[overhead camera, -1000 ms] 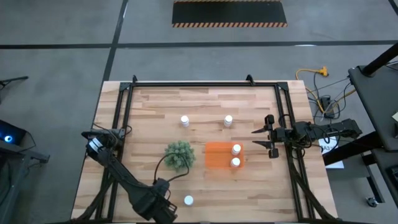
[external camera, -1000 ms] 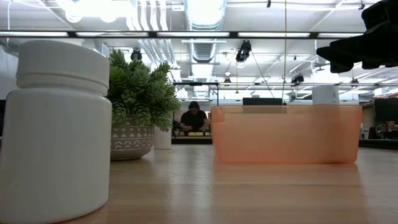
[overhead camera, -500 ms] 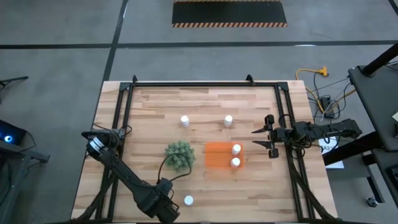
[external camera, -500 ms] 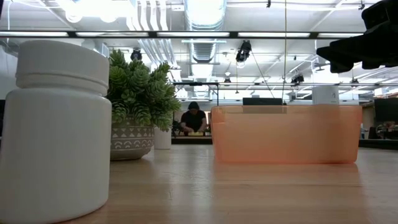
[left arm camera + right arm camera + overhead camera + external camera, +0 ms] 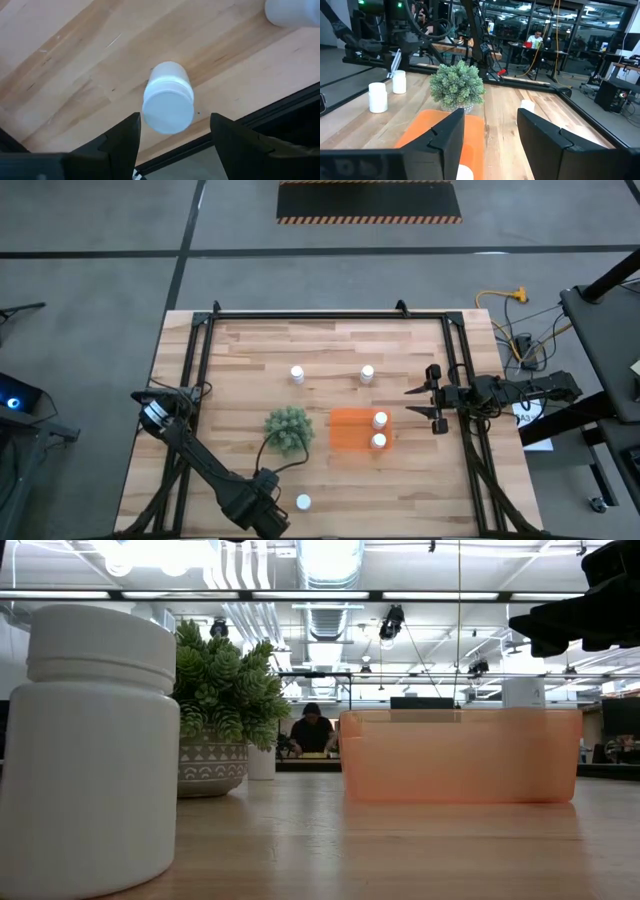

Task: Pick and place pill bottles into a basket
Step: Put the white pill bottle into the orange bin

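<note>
— Two grippers are in play; how does each stand?

— Seen from above, the left gripper point(image 5: 272, 518) hangs at the table's near edge with its fingers point(image 5: 122, 140) spread apart and nothing between them. In its wrist view a pill bottle point(image 5: 168, 98) stands upright on the wood ahead of the gap, not touched by either finger. From overhead another bottle point(image 5: 303, 502) sits just beside the gripper.

— And the other one?

— The right gripper point(image 5: 432, 402) waits above the table's right side, near the frame rail, its fingers point(image 5: 445, 134) parted and empty, pointing toward the basket point(image 5: 352, 430).

— What lies in the basket?

— Two white bottles point(image 5: 379, 431) stand in its right end, one behind the other. From table height only one white cap point(image 5: 523, 692) shows above the orange wall point(image 5: 460, 755).

— Where are the remaining bottles?

— Two more stand farther back on the table point(image 5: 240, 360), well apart from each other: one point(image 5: 297, 374) behind the plant, another point(image 5: 367, 374) behind the basket. The green plant point(image 5: 288, 429) sits just left of the basket, between it and the left arm. In the low view, the near bottle point(image 5: 92, 750) fills the left foreground, and a person point(image 5: 312, 730) sits far behind in the room.
</note>
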`<action>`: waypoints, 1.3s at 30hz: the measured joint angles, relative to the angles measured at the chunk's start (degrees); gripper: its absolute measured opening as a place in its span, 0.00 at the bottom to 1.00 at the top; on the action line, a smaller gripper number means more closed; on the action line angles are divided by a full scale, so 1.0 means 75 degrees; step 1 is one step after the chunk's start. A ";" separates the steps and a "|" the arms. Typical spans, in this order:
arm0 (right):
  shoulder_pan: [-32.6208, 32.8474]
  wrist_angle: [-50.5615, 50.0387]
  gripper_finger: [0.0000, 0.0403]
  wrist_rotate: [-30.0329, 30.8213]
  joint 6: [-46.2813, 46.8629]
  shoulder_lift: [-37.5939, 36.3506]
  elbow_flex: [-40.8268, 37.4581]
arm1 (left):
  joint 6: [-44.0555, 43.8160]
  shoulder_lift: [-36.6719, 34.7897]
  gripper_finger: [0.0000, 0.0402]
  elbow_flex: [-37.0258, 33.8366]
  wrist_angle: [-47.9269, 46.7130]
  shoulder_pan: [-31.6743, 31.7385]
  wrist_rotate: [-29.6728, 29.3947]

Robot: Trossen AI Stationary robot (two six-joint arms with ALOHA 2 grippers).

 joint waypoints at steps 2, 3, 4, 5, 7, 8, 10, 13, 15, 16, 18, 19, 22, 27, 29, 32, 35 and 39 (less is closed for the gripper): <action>0.0000 0.0003 0.43 0.0000 0.0015 0.0000 0.0000 | 0.0007 0.0000 0.55 0.0000 -0.0055 0.0000 -0.0007; -0.0001 0.0001 0.43 0.0000 0.0003 0.0000 0.0000 | 0.0008 0.0000 0.55 0.0000 -0.0043 0.0000 -0.0025; 0.0000 0.0000 0.43 0.0000 0.0001 0.0000 0.0000 | 0.0010 0.0000 0.55 0.0000 -0.0038 0.0000 -0.0064; 0.0000 0.0000 0.43 0.0000 0.0011 0.0000 0.0000 | 0.0013 0.0000 0.55 0.0000 -0.0043 0.0000 -0.0136; -0.0002 0.0002 0.43 0.0000 0.0005 0.0000 0.0000 | 0.0021 0.0000 0.55 0.0000 -0.0044 0.0000 -0.0168; -0.0001 0.0001 0.43 0.0000 0.0000 0.0000 0.0000 | 0.0056 0.0000 0.55 0.0000 -0.0044 0.0000 -0.0169; 0.0000 0.0003 0.42 0.0000 0.0015 0.0000 0.0000 | 0.0163 0.0000 0.55 -0.0001 -0.0044 0.0000 -0.0169; 0.0000 0.0000 0.43 0.0000 0.0004 0.0000 0.0000 | 0.0168 0.0000 0.55 -0.0052 -0.0038 0.0014 -0.0169; -0.0001 0.0001 0.43 0.0000 0.0011 0.0000 0.0000 | 0.0168 0.0000 0.55 -0.0117 -0.0037 0.0020 -0.0171; 0.0000 0.0001 0.43 0.0000 -0.0002 0.0000 0.0000 | 0.0165 0.0000 0.55 -0.0152 -0.0034 0.0027 -0.0171; -0.0003 0.0003 0.43 0.0000 0.0014 0.0000 0.0000 | 0.0165 0.0000 0.55 -0.0266 0.0049 0.0030 -0.0165; 0.0000 0.0000 0.43 0.0000 0.0012 0.0000 0.0000 | 0.0165 0.0000 0.55 -0.0340 0.0133 0.0035 -0.0154; 0.0000 0.0002 0.42 0.0000 0.0009 0.0000 0.0000 | 0.0177 0.0000 0.55 -0.0482 0.0519 0.0041 -0.0136; -0.0001 0.0002 0.43 0.0000 0.0015 0.0000 0.0000 | 0.0211 0.0000 0.55 -0.0589 0.0888 0.0044 -0.0131; 0.0000 0.0000 0.43 0.0000 0.0000 0.0000 0.0000 | 0.0211 0.0000 0.55 -0.0589 0.0889 0.0044 -0.0122; 0.0000 0.0000 0.42 0.0000 0.0006 0.0000 0.0000 | 0.0211 0.0000 0.55 -0.0589 0.0892 0.0044 -0.0111; -0.0003 0.0000 0.43 0.0000 0.0015 0.0000 0.0000 | 0.0211 0.0000 0.55 -0.0592 0.0898 0.0044 -0.0081; -0.0002 0.0000 0.43 0.0000 0.0015 0.0000 0.0000 | 0.0211 0.0000 0.55 -0.0592 0.0895 0.0046 -0.0028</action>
